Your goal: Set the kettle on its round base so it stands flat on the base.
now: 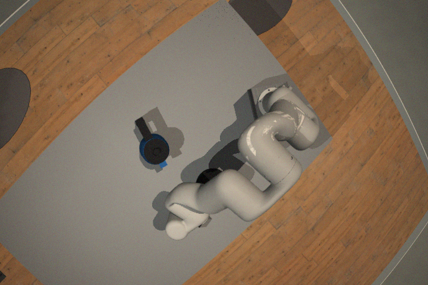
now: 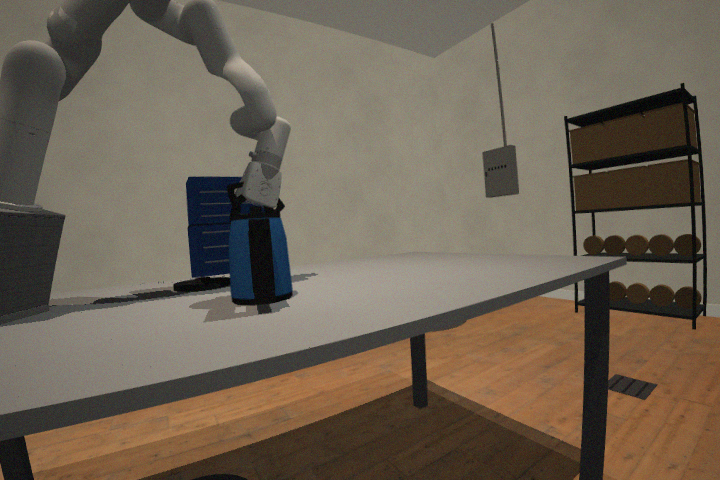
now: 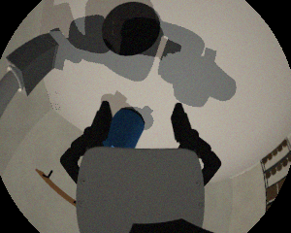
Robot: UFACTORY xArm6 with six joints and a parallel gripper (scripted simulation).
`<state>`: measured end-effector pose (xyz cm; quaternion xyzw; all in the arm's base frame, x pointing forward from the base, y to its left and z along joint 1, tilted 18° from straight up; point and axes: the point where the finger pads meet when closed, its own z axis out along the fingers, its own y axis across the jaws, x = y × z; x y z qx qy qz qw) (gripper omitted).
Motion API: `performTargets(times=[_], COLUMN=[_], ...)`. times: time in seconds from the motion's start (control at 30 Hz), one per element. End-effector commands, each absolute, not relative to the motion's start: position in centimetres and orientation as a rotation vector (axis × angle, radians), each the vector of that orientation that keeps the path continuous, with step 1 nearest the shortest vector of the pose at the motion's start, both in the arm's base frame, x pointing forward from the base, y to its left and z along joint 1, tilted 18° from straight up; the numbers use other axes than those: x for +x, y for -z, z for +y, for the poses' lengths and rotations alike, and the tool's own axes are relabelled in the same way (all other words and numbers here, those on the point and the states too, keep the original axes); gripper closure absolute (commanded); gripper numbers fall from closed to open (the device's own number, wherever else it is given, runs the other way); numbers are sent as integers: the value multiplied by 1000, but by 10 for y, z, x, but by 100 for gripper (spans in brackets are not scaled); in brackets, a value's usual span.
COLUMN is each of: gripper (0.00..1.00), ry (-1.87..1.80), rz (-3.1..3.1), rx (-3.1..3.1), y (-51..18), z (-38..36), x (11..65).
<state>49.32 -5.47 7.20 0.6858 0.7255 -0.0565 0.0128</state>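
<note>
The blue kettle (image 1: 142, 148) (image 2: 239, 260) (image 3: 127, 128) stands upright on the table, away from its base. Its black handle (image 1: 142, 126) (image 2: 262, 260) points to the upper left in the top view and faces the exterior view. A blue spout (image 1: 163, 164) is opposite. The round black base (image 1: 204, 174) (image 2: 184, 286) (image 3: 131, 29) lies flat on the table; the arm partly covers it in the top view, and its stud cannot be made out. My gripper (image 3: 142, 109) is wide open and empty, beside the kettle on the side away from the exterior camera, where its fingertips are hidden.
The grey table (image 1: 86, 187) (image 2: 372, 294) carries the arm's pedestal (image 2: 21, 260) (image 3: 34, 63). The arm (image 1: 245, 198) (image 2: 247, 84) reaches over the base. A blue cabinet (image 2: 207, 226) stands in the background, and a shelf rack (image 2: 635, 206) stands beyond the table.
</note>
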Motion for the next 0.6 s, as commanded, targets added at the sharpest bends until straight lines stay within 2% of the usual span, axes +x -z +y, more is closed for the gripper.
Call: performTargets(times=[0.0, 0.53, 0.57], gripper=[0, 0, 19], ry=[172, 172, 172], rz=[2259, 2259, 2259], rx=[2135, 2135, 2135], y=[-74, -74, -74], z=[-55, -55, -55], x=[494, 494, 494])
